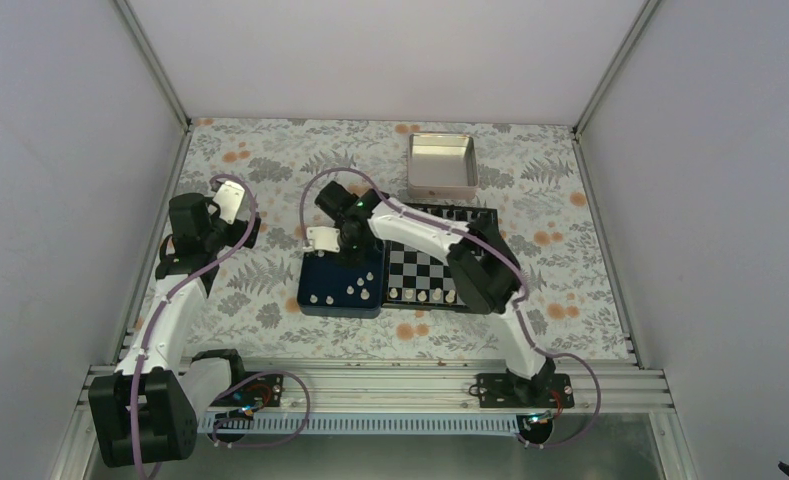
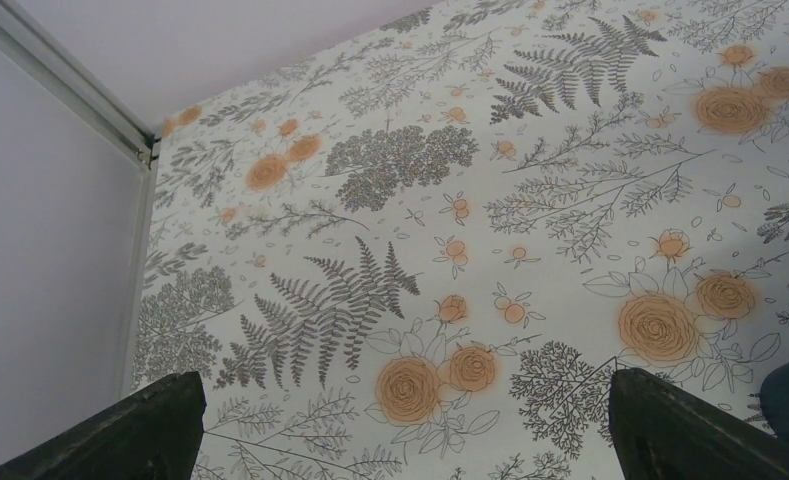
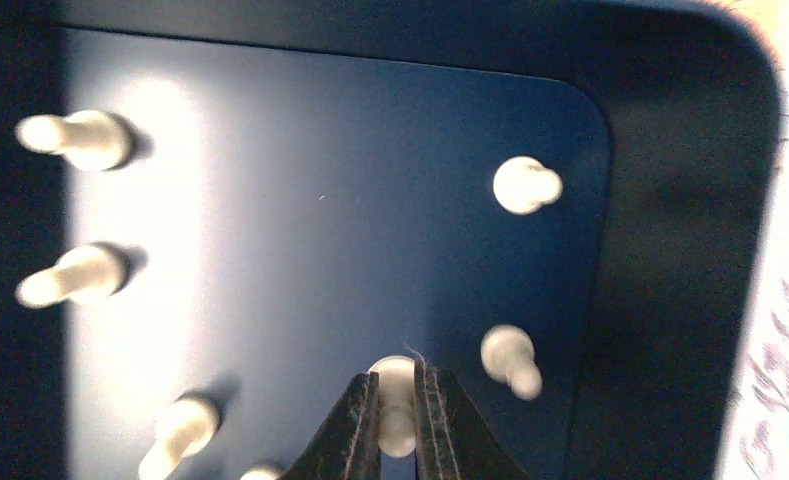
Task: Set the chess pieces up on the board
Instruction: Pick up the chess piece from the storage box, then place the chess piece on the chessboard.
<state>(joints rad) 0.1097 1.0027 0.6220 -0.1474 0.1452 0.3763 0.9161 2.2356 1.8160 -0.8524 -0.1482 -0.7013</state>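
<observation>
Several white chess pieces (image 1: pixel 353 291) lie in the dark blue tray (image 1: pixel 315 290) left of the board (image 1: pixel 410 268). More white pieces (image 1: pixel 422 296) stand along the board's near edge. My right gripper (image 1: pixel 348 248) reaches down into the tray. In the right wrist view my right gripper (image 3: pixel 397 410) is shut on a white chess piece (image 3: pixel 397 400) that is lifted off the tray floor (image 3: pixel 300 230). Other white pieces (image 3: pixel 526 185) lie around it. My left gripper (image 1: pixel 232 212) hovers over the floral cloth at the left, open and empty, its fingertips (image 2: pixel 150 420) wide apart.
A silver metal tin (image 1: pixel 442 165) stands behind the board. Black pieces (image 1: pixel 460 213) line the board's far edge. The enclosure's white walls and metal posts (image 1: pixel 155 60) ring the floral cloth (image 2: pixel 420 250). A rail (image 1: pixel 370 380) runs along the near edge.
</observation>
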